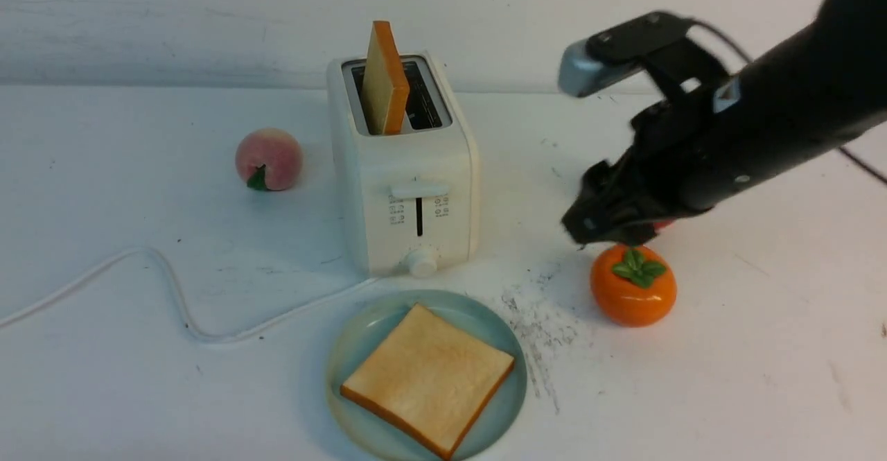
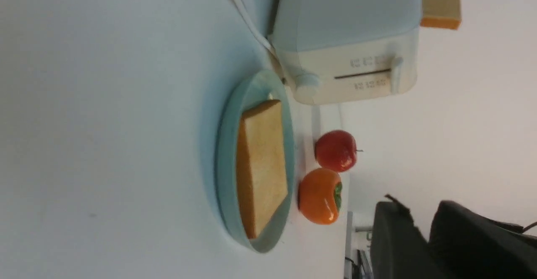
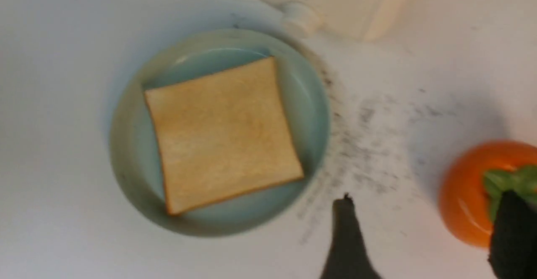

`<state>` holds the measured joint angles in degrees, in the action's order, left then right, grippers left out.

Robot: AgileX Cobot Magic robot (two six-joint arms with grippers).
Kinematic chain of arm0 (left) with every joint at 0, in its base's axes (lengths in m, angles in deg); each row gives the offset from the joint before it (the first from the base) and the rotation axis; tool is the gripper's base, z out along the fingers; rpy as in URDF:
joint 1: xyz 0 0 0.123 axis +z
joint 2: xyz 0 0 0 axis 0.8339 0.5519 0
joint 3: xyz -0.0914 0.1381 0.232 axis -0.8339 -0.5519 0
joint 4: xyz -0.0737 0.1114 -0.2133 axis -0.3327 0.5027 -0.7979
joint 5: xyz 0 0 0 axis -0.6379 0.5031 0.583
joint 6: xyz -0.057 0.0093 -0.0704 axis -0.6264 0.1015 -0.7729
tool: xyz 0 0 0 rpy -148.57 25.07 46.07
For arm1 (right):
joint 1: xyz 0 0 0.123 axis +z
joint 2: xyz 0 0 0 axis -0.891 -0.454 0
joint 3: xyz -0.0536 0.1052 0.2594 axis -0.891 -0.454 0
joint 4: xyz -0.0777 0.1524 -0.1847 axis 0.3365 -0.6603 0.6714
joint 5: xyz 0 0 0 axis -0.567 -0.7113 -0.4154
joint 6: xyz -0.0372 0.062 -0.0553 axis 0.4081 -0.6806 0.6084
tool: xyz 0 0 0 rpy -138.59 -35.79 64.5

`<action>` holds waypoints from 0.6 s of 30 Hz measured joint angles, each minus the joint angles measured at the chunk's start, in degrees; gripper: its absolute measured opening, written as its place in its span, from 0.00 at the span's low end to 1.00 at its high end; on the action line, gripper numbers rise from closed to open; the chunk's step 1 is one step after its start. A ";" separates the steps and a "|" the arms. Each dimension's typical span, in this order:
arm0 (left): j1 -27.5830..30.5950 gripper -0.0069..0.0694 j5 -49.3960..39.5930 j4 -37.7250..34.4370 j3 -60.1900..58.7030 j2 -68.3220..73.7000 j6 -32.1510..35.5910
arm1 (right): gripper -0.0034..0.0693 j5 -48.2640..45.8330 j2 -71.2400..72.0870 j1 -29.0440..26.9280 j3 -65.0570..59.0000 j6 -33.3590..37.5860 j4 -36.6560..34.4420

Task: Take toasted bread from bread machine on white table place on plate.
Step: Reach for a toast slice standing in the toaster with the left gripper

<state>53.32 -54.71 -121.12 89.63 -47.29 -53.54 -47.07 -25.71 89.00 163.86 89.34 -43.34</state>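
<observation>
The white bread machine (image 1: 409,170) stands mid-table with one toasted slice (image 1: 384,80) upright in its left slot; the other slot is empty. A second slice (image 1: 428,378) lies flat on the blue-green plate (image 1: 360,329) in front of it. My right gripper (image 1: 596,229) is open and empty, hovering above the table right of the toaster, just over an orange persimmon (image 1: 633,284). The right wrist view shows the gripper (image 3: 428,199) between the plate (image 3: 134,165) and the persimmon (image 3: 465,195). My left gripper (image 2: 419,205) looks shut and empty, held well above the table; it is out of the front view.
A peach (image 1: 268,159) sits left of the toaster. A red apple (image 2: 335,150) lies behind the persimmon, mostly hidden by my right arm in the front view. The white cord (image 1: 173,294) snakes across the table's left half. Grey scuffs (image 1: 540,322) mark the table right of the plate.
</observation>
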 joint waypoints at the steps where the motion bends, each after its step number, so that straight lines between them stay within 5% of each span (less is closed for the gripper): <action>1: 0.00 0.13 -0.60 -0.24 2.41 0.00 1.71 | 0.50 -3.11 2.73 0.00 0.25 -2.76 3.61; 5: 0.00 0.07 -4.52 -0.57 13.06 2.41 7.97 | 0.13 -12.31 11.58 0.00 0.18 -14.56 15.12; 8: 0.00 0.07 -9.86 -0.13 20.42 8.81 11.61 | 0.03 -14.39 18.04 0.00 -1.53 -21.21 18.36; 18: 0.00 0.07 -32.65 9.29 47.84 51.26 35.63 | 0.02 -13.84 38.50 0.00 -17.37 -26.51 19.55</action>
<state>53.32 -87.36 -111.84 137.47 3.97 -17.90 -60.90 12.79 89.00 146.50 62.83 -23.78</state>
